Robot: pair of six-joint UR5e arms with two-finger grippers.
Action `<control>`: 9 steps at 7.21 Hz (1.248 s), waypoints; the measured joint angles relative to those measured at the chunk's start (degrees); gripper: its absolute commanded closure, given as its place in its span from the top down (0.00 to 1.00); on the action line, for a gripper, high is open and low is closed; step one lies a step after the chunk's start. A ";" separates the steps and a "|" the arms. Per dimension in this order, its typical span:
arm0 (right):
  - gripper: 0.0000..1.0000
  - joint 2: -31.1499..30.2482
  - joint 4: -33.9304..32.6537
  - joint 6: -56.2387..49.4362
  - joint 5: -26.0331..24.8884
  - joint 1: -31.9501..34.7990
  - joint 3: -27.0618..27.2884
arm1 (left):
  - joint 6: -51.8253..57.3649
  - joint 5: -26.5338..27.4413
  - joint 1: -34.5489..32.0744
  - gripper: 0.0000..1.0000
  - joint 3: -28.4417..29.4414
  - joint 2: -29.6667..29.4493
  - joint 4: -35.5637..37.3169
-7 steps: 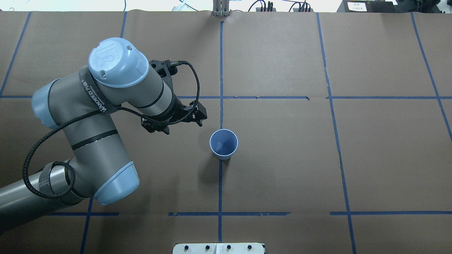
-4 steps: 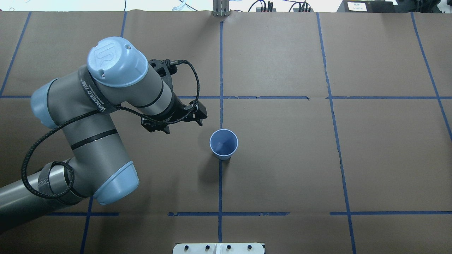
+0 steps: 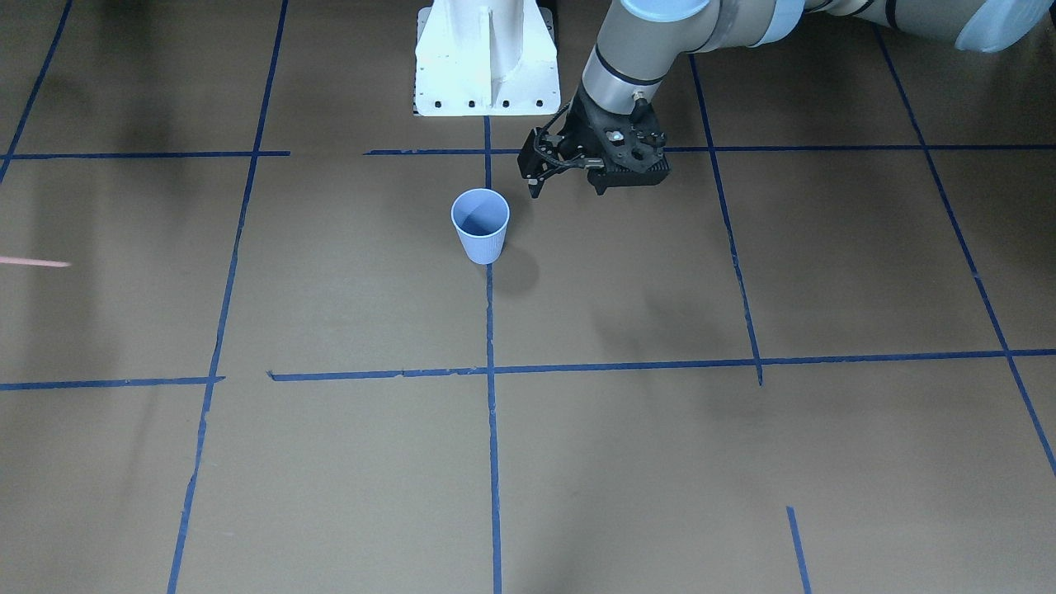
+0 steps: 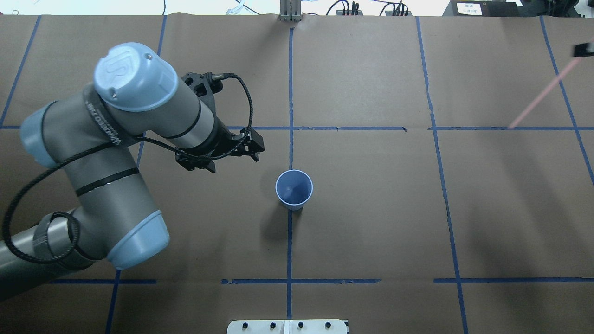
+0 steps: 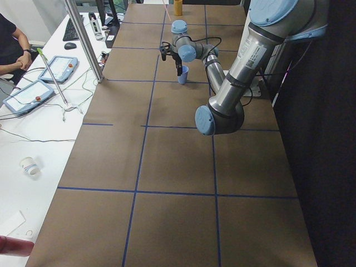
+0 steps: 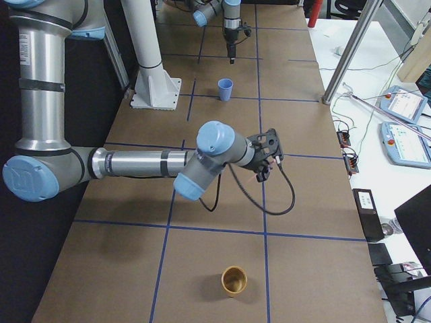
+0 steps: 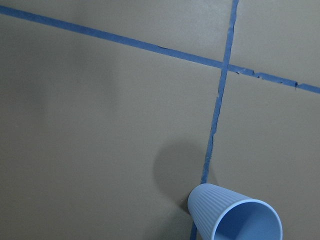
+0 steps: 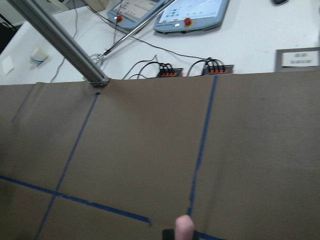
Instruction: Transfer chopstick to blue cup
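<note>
Two claws are showing, and we are starting with the right claw (image 4: 583,49), which is only just inside the overhead view at its right edge. It is gripping one end of the chopstick (image 4: 540,95), as far as we are able to judge, since the stick is hanging in the air from it with nothing else bearing it. The chopstick is slanting away from the claw towards the middle of the table (image 4: 371,222), its free end over a blue tape line, and it is smeared in the picture, so we are taking it to be in transit. Behind the claw, the right arm (image 6: 135,163) is lying nearly level above the table, its wrist bent to aim the claw slantwise down at the table.

The cup (image 4: 294,187) is standing upright on the centre tape line, empty inside and well apart from the stick. So we are reading the task as partly done: the chopstick is picked up and being carried, while bringing it over the rim, tipping it in and letting go are all left.

The left claw (image 4: 254,154) is hovering near the cup, pointing down at the table and carrying nothing we are able to see; its jaws are wide apart. The left arm (image 4: 116,153) is folding at the elbow and reaching in from the left side
</note>
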 measured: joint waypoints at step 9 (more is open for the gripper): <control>0.03 20.14 -19.07 21.84 -54.05 -48.36 9.90 | 3.48 -0.19 -4.62 0.99 -3.65 5.25 -0.11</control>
